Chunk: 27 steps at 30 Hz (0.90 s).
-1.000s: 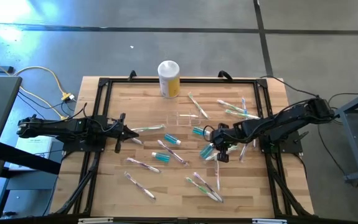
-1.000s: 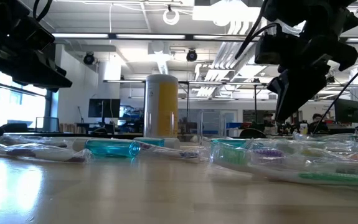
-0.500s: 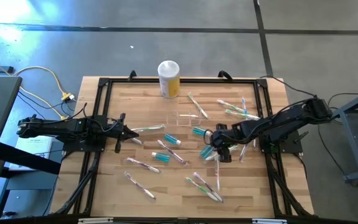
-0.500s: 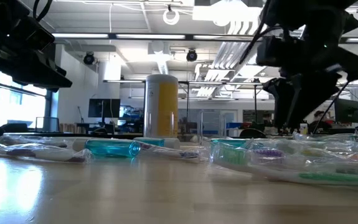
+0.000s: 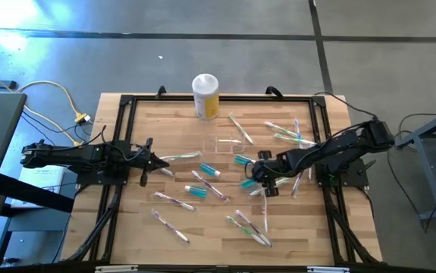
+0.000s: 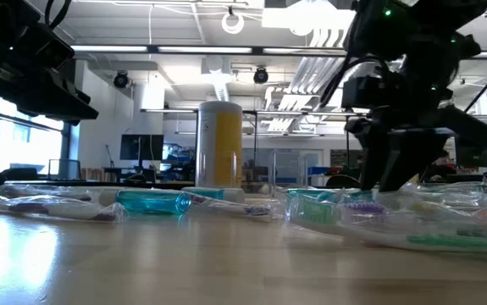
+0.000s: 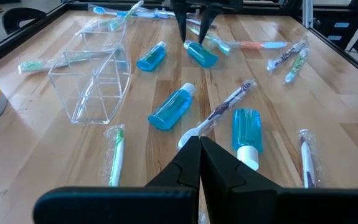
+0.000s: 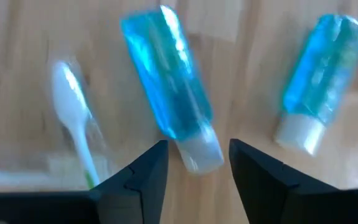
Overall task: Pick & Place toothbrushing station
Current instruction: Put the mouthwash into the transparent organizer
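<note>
Brightly lit from ceiling lamps [image 6: 232, 20] at 12 o'clock; glare on the floor [image 5: 43, 45] toward 10; blurred right wrist view.

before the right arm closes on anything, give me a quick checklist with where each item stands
1. Right gripper open: ok, a gap shows between its fingers.
2. Something lined up in that gap: ok, the white cap end of a blue bottle sits right ahead of it.
3. Is that the task's item: ok, the bottle is part of the toothbrushing station; the clear plastic holder stands apart, nearer the yellow canister.
4. Holder upright: ok, it stands upright in the left wrist view.
5. Left gripper out of the way: ok, shut and empty over the left side of the table.
6. Bottle touched yet: cannot tell.
</note>
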Tool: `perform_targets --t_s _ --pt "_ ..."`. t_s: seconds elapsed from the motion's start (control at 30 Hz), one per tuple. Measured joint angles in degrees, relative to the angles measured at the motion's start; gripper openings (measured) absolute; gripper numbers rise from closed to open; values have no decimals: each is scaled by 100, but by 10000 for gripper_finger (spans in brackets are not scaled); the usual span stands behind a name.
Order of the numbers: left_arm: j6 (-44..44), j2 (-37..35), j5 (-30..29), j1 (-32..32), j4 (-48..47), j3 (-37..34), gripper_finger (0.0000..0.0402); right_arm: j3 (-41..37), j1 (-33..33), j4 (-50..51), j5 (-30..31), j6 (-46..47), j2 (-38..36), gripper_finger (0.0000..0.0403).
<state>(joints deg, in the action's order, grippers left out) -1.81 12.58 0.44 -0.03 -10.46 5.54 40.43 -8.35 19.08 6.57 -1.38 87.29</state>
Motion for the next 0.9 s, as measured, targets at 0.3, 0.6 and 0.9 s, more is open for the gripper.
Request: perform_targets --t_s 0.3,0.6,0.9 --pt "1 0 -1 0 0 -2 0 -6 23 -115 -118 -38 217 162" --pt "1 0 -1 0 4 -2 0 17 62 -200 -398 -40 480 155" --pt "1 -2 -1 0 42 -9 0 12 58 -197 -434 -44 534 88"
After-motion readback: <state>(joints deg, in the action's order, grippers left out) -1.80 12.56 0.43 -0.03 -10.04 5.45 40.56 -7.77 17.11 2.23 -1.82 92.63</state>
